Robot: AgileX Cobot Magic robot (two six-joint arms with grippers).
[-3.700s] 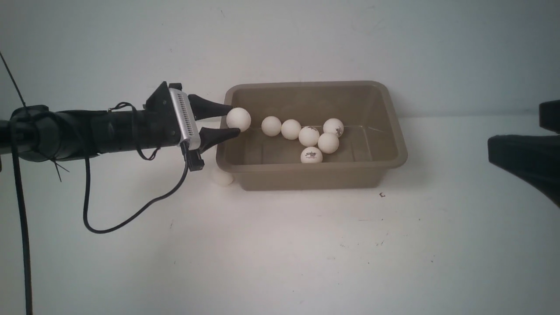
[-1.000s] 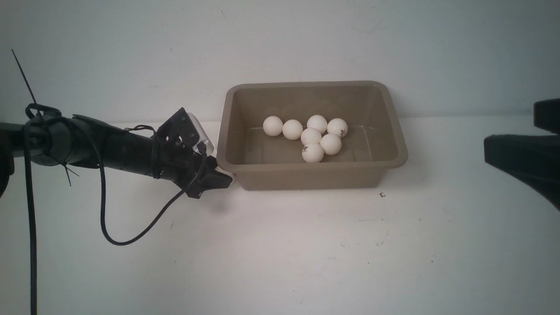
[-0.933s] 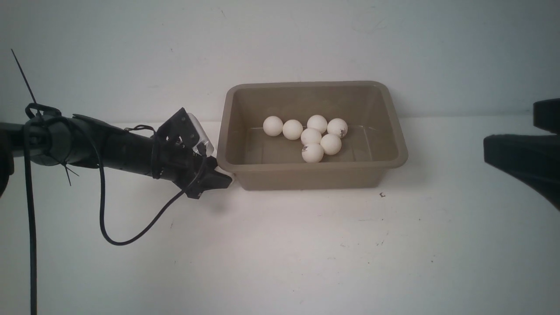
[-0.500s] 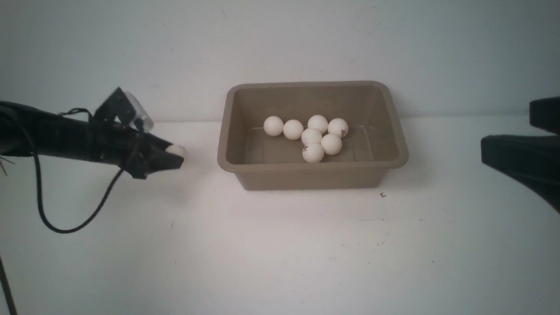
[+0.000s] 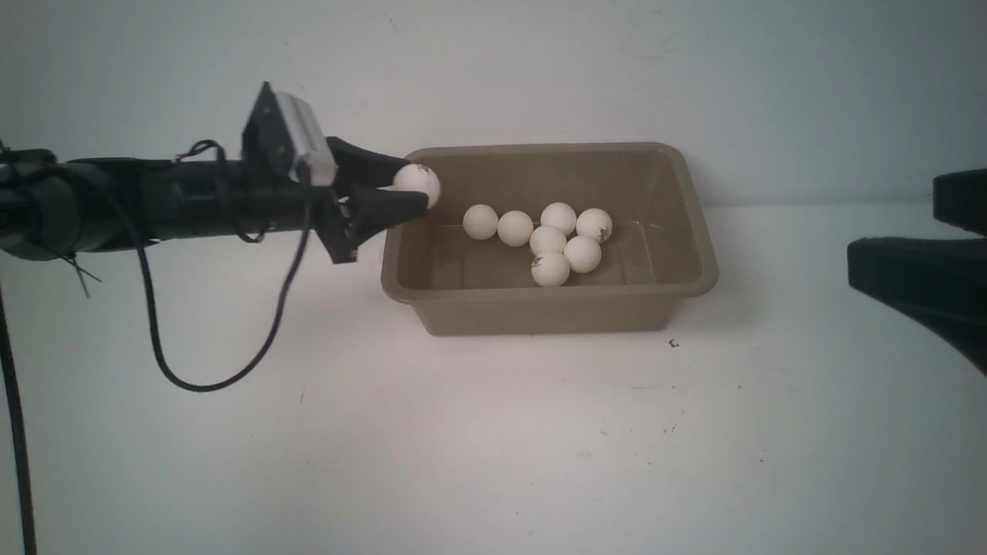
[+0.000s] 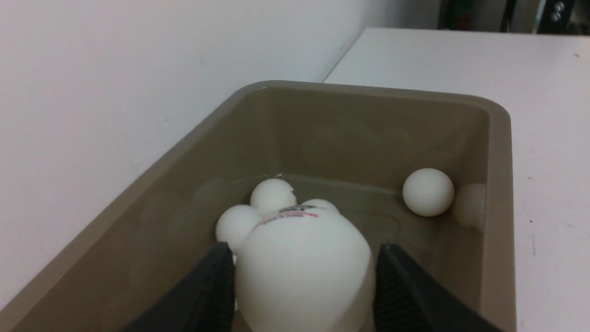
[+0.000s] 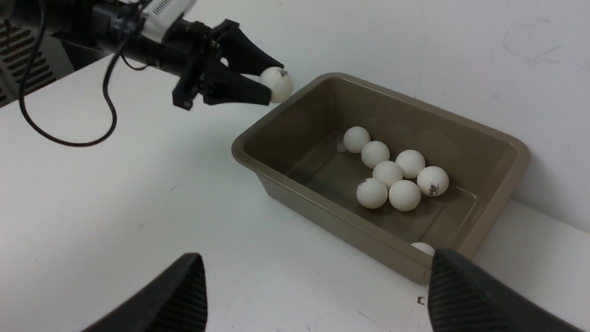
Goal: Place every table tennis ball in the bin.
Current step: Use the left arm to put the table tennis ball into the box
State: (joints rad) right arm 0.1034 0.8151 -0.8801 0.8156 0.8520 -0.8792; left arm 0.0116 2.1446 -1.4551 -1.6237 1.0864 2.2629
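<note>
Front: my left gripper (image 5: 412, 194) is pinched narrow on a ball (image 5: 417, 183), held high so it clears the bin (image 5: 540, 147) rim. It hangs just over the left wall. Seven balls (image 5: 551, 240) cluster mid-floor.

Left wrist: balls lie below and ahead, but I judge a drop here safe.

Right wrist: my right gripper (image 7: 318, 256) gapes wide and empty, apart from the bin. A lone ball (image 7: 421, 248) hugs the near wall.
</note>
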